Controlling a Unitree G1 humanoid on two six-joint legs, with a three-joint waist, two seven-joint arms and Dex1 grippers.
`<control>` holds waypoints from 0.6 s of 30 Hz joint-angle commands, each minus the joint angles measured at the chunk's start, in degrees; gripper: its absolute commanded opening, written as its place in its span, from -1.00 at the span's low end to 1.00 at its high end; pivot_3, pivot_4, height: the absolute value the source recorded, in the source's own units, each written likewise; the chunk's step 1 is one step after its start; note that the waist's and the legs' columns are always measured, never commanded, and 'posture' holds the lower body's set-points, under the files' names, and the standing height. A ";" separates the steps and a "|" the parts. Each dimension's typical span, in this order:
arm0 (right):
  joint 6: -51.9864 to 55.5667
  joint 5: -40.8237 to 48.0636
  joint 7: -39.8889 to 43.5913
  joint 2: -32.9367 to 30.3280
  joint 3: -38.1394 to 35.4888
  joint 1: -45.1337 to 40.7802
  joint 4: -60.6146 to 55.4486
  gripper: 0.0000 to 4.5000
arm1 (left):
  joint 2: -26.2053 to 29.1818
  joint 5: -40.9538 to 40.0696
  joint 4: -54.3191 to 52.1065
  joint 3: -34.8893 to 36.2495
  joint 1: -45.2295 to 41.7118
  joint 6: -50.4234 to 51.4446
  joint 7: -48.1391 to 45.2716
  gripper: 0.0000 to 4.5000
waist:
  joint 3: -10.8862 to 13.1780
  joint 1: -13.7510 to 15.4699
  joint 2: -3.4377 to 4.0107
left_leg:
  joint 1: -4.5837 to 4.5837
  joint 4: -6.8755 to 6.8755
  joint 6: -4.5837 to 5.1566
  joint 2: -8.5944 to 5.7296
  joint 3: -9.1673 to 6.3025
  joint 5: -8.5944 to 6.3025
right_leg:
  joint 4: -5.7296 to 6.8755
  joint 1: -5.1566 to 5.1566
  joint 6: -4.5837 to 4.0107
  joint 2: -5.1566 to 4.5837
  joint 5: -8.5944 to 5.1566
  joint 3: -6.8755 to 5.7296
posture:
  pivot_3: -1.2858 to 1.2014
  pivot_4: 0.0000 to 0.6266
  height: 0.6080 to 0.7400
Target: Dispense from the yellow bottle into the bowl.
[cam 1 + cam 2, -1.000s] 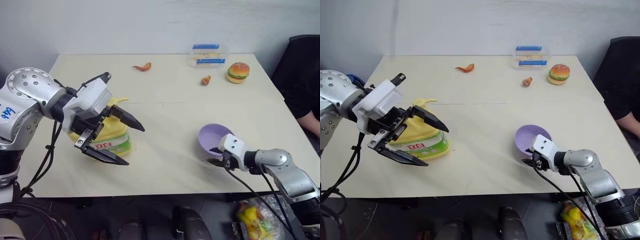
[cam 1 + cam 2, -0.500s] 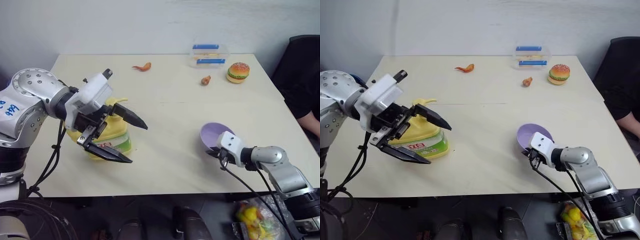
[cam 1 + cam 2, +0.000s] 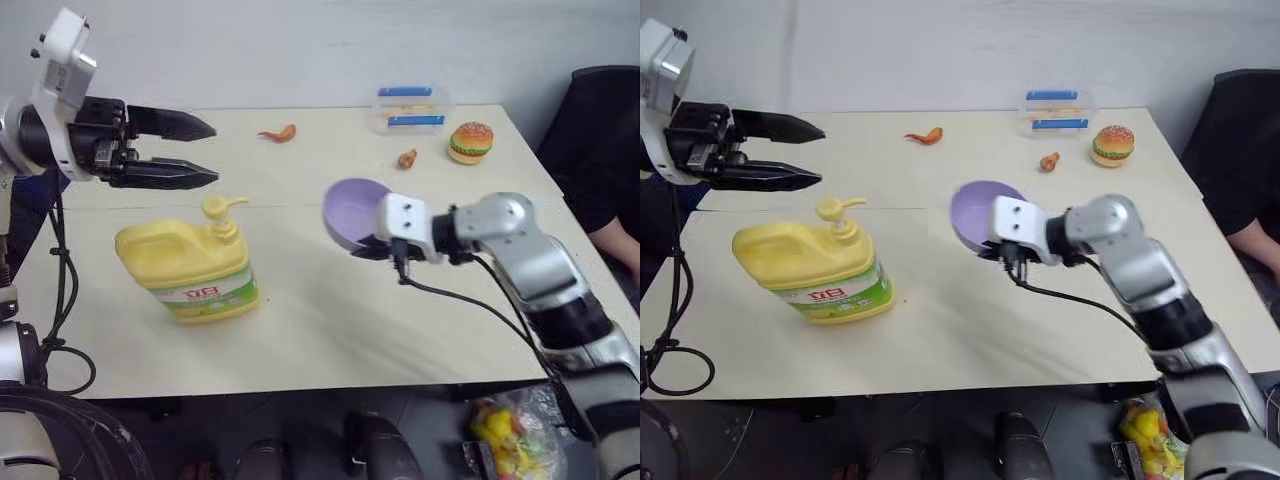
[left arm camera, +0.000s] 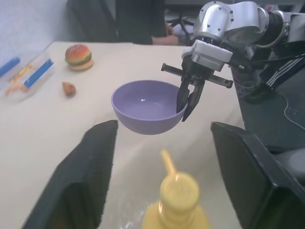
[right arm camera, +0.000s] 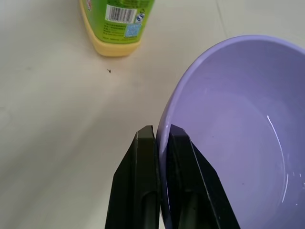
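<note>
The yellow bottle (image 3: pixel 190 272) stands upright on the table's left part, its pump top (image 3: pixel 222 214) uncovered. My left gripper (image 3: pixel 215 153) hovers above and behind it, open and empty, with its fingers pointing level toward the table's middle. The bowl (image 3: pixel 350 208), lavender and tilted, hangs above the table's middle to the right of the bottle. My right gripper (image 5: pixel 162 136) is shut on its rim, one finger inside and one outside. In the left wrist view the bowl (image 4: pixel 145 107) floats just beyond the pump top (image 4: pixel 177 190).
At the back of the table (image 3: pixel 330 330) are a clear box with blue lids (image 3: pixel 410 108), a toy burger (image 3: pixel 470 142), a small brown toy (image 3: pixel 406 158) and an orange toy (image 3: pixel 280 133). A person in dark clothing (image 3: pixel 600 150) sits at the right edge.
My right gripper closed on the bowl's rim, lifted it and carried it left toward the bottle. My left gripper rose up and away from the bottle, and its fingers narrowed.
</note>
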 commanded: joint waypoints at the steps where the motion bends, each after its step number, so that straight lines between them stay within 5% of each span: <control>1: -3.02 -1.96 1.02 2.82 1.38 -4.31 4.78 -1.00 | -0.25 0.89 -0.24 0.57 -1.93 -1.01 -1.68 -0.02 | 0.00 0.02 0.00 | -0.15 0.11 0.02 0.04 0.00 -0.01 | 0.00 -0.03 0.00 -0.04 0.00 -0.10 | 0.03 -0.52 1.00; 8: -8.56 -4.96 2.15 9.05 3.05 -11.24 15.59 -1.00 | -2.58 3.99 -1.54 -1.42 -0.71 -3.01 -2.39 -0.99 | 0.00 -0.25 0.01 | -0.78 0.66 0.09 0.05 -0.21 -0.05 | 0.06 -0.26 0.09 -0.19 0.05 -0.52 | 0.03 -0.52 1.00; 18: -7.17 -4.23 7.22 10.96 2.27 -15.75 12.95 -1.00 | -3.89 7.83 -2.31 -2.44 1.87 -6.87 -3.41 -0.99 | 0.00 -0.60 0.01 | -0.77 0.65 0.09 0.09 -0.31 -0.05 | 0.08 -0.26 0.09 -0.19 0.05 -0.57 | 0.03 -0.52 1.00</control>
